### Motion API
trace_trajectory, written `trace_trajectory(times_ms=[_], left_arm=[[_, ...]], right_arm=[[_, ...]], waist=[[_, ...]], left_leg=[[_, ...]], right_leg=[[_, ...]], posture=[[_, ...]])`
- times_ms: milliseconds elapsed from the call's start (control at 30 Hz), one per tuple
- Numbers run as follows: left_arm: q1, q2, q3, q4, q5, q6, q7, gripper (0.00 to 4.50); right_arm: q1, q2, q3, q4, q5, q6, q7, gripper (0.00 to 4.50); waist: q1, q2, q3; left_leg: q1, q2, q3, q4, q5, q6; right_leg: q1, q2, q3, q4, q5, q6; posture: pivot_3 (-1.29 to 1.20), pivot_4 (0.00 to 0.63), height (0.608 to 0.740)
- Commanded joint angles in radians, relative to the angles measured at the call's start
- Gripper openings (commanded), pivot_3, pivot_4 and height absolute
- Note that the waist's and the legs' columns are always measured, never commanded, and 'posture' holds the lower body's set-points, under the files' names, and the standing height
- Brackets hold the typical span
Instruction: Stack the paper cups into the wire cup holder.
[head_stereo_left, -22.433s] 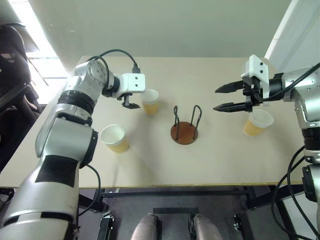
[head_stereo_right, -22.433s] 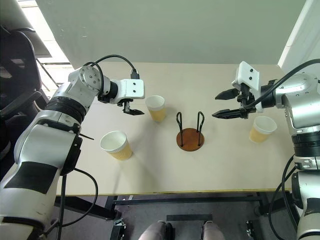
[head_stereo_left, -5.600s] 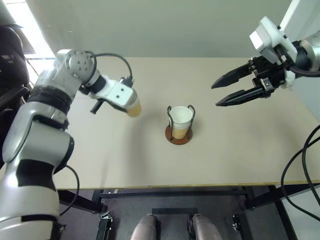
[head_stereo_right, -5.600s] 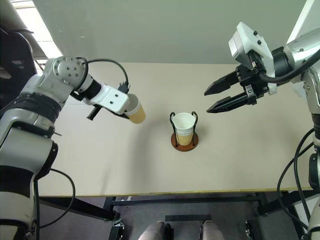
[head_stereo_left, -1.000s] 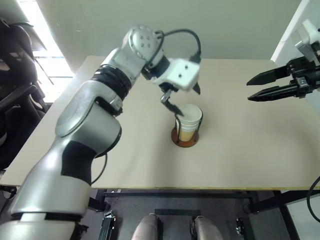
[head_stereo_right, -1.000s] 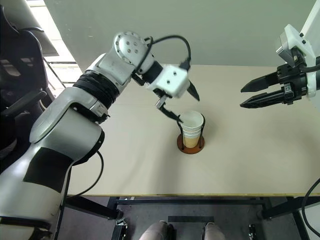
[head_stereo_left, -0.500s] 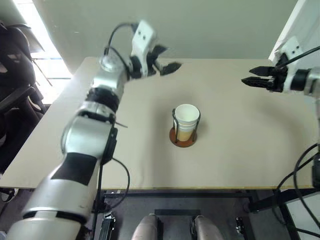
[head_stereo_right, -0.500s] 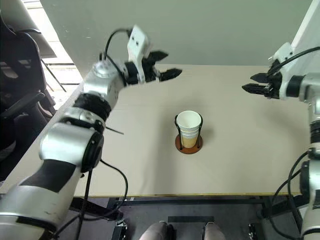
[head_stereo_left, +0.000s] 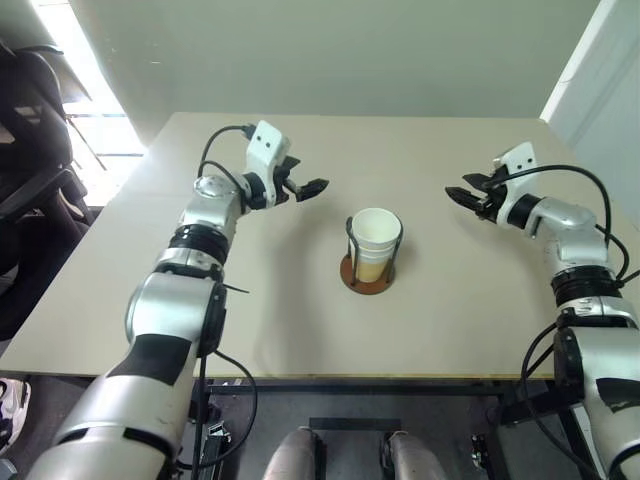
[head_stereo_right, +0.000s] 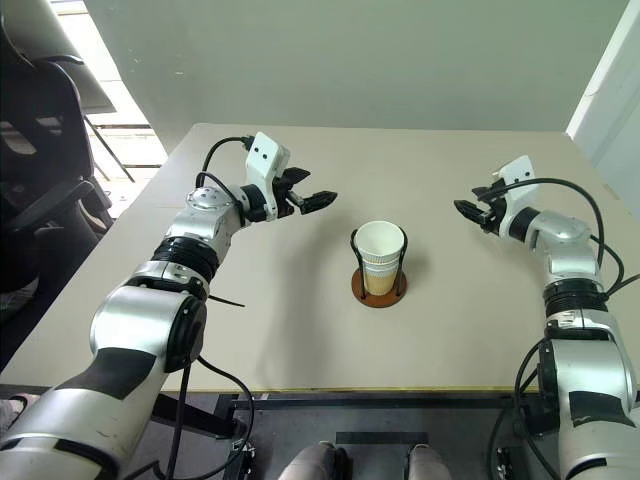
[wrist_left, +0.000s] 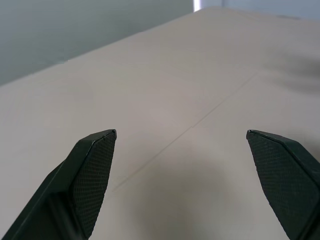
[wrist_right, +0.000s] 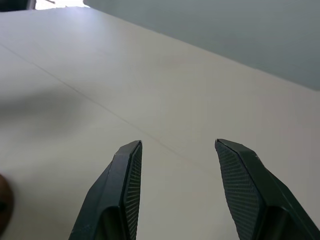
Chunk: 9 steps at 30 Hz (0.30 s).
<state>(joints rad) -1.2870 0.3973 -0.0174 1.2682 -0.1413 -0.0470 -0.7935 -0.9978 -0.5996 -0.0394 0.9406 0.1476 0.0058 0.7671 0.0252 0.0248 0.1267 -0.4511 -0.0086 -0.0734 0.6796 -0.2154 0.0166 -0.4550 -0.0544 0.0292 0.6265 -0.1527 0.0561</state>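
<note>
I have the paper cups nested in one stack inside the wire cup holder, which sits near the middle of the table, well clear of every edge. The stack's white rim rises above the two black wire loops, and the rust-brown base shows beneath it.

I judge these cups light, thin-walled and easy to crush or tip. If I had to adjust them, I would pinch gently at the rim or press straight down from above, not squeeze the side wall. The wire loops look stiff but the holder itself probably slides easily if nudged.

My left gripper hangs over the far left part of the table, its fingers spread wide with nothing between them. My right gripper hangs over the far right part, fingers apart and empty too. Both are well apart from the holder.

There is bare tabletop all round the holder, so either arm has free room to pull back without sweeping the stack.
</note>
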Motion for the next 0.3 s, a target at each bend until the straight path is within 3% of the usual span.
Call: trace_trajectory(times_ms=[33,300], left_arm=[[0.016,0.011,0.051,-0.027,0.005,-0.03,0.066,4.45],[0.076,-0.03,0.113,-0.029,0.017,-0.089,0.224,4.45]], right_arm=[[-0.035,0.011,-0.042,0.066,-0.021,-0.07,-0.107,2.33],[-0.016,0.072,-0.034,0.16,-0.079,-0.178,-0.252,2.33]], waist=[[-0.001,0.0,0.0],[-0.001,0.0,0.0]], left_leg=[[0.001,0.0,0.0,0.0,0.0,0.0],[0.002,0.0,0.0,-0.001,0.004,-0.001]], right_leg=[[0.0,0.0,0.0,0.0,0.001,-0.001],[0.0,0.001,0.001,0.0,0.007,-0.005]], posture=[[0.0,0.15,0.74],[0.0,0.15,0.74]])
